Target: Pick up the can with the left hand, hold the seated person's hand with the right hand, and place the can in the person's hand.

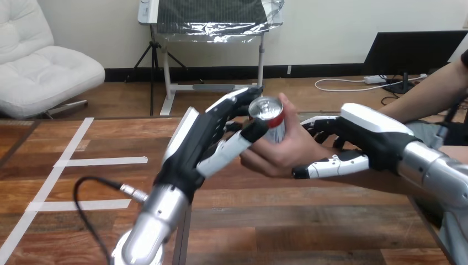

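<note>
Pinched silver-topped red-and-white can (upright, also in person's hand) with left hand; right hand open by person's wrist.

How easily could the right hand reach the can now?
Probably not easily: the person's hand lies between the right hand and the can, which the left hand holds.

Wooden table with white tape strips

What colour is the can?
The can is silver on top, red and white below; head view.
</note>
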Controlling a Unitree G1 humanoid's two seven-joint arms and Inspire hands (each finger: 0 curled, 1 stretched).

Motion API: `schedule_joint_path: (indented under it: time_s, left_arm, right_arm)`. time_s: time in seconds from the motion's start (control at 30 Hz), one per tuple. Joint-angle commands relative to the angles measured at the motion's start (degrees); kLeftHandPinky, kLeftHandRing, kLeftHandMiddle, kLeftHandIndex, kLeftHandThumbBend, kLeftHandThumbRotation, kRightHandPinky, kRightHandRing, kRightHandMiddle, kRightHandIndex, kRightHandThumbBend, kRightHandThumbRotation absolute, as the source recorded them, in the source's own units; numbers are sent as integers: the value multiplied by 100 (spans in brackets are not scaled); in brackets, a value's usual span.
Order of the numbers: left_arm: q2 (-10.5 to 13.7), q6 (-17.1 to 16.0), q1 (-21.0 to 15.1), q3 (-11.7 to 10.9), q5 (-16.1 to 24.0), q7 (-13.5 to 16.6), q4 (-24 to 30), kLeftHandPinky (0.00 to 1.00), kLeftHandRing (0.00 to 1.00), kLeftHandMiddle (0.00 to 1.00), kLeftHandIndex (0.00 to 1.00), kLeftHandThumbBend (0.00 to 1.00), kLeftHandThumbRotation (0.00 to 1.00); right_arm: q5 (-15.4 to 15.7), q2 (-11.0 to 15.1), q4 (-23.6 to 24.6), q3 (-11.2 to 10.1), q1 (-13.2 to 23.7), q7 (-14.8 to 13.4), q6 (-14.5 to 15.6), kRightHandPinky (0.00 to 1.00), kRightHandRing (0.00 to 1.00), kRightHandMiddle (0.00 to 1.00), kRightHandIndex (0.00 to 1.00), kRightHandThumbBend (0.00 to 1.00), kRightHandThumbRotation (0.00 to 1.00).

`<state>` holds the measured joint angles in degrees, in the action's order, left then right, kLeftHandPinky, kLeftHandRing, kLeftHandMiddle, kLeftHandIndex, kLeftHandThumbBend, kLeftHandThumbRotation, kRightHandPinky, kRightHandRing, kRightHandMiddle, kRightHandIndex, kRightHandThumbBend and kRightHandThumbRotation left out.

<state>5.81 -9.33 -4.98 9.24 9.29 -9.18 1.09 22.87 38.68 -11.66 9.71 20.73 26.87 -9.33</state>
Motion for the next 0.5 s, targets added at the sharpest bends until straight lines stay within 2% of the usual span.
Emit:
schedule_joint_path:
  time_s: [0.0, 0.13, 0.37, 0.47]
  left_arm:
    - [14, -150, 261, -8, -127, -8, 618, 75, 84, 85, 82, 100, 92]
    - [-16, -338, 562, -6, -287, -22, 786, 75, 84, 85, 81, 100, 93]
    - [-27, -516, 1016, 0, -346, 45, 1074, 74, 83, 83, 80, 92, 99]
    - [-68, -744, 1401, -22, -437, 80, 1258, 75, 82, 81, 78, 88, 100]
  right_arm:
    - [-68, -11, 192, -165, -191, -174, -4, 65, 81, 84, 86, 94, 78]
    - [-124, -54, 255, -251, -315, -290, -32, 65, 82, 85, 87, 94, 80]
    - [-304, -154, 315, -392, -480, -497, -109, 67, 82, 85, 88, 92, 85]
    - [-479, -231, 436, -491, -615, -571, 48, 70, 84, 87, 89, 91, 91]
